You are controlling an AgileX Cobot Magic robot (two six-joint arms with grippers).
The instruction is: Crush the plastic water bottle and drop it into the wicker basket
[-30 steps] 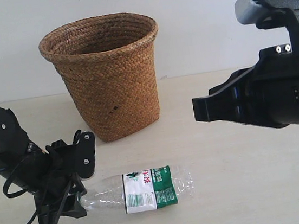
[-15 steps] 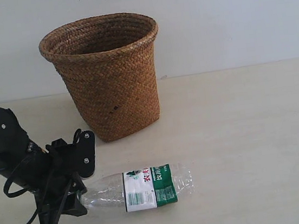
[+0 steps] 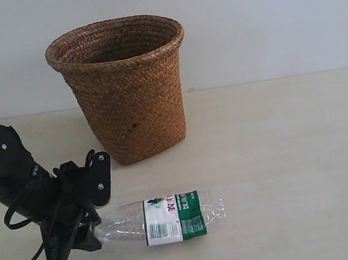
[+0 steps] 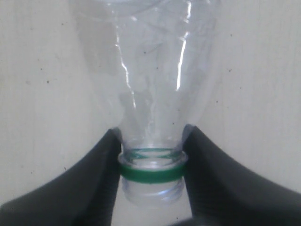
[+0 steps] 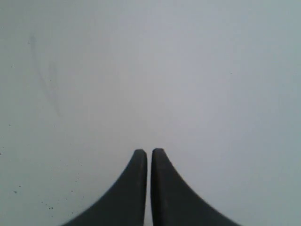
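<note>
The plastic water bottle (image 3: pixel 166 219) lies on its side on the pale table, label up, neck pointing left. My left gripper (image 3: pixel 91 232) is shut on its neck. In the left wrist view both black fingers press against the neck of the plastic water bottle (image 4: pixel 150 84) at the green ring (image 4: pixel 150 173), and the mouth has no cap on it. The wicker basket (image 3: pixel 124 85) stands upright behind the bottle, apart from it. My right gripper (image 5: pixel 149 151) is shut with nothing between its fingers, facing a blank pale surface; it is out of the exterior view.
The left arm (image 3: pixel 15 181) and its cables take up the front left of the table (image 3: pixel 293 166). A plain white wall (image 3: pixel 262 24) rises behind the basket.
The right arm, which filled the right side of the exterior view one second ago, has withdrawn out of that view. The bottle, basket and left gripper have not moved.
</note>
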